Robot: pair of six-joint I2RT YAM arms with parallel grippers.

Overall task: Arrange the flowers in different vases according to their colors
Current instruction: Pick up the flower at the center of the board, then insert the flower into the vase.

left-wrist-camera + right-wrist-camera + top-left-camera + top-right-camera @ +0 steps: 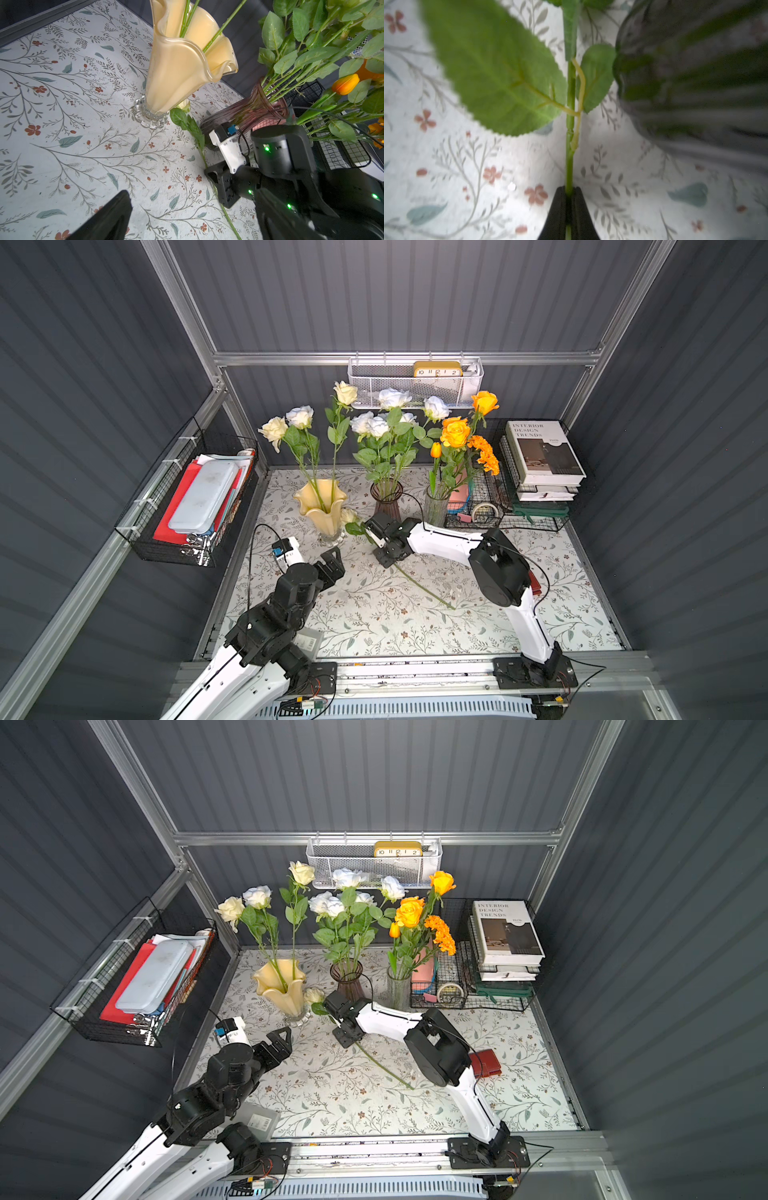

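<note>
The right gripper (568,194) clamps the stem of a cream rose (348,515) lying beside the yellow vase (322,510); the left gripper (333,563) hovers nearby, jaws spread.

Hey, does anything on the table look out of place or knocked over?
One cream rose lies on the tablecloth beside the yellow vase, outside every vase; the right gripper is shut on its stem.
</note>
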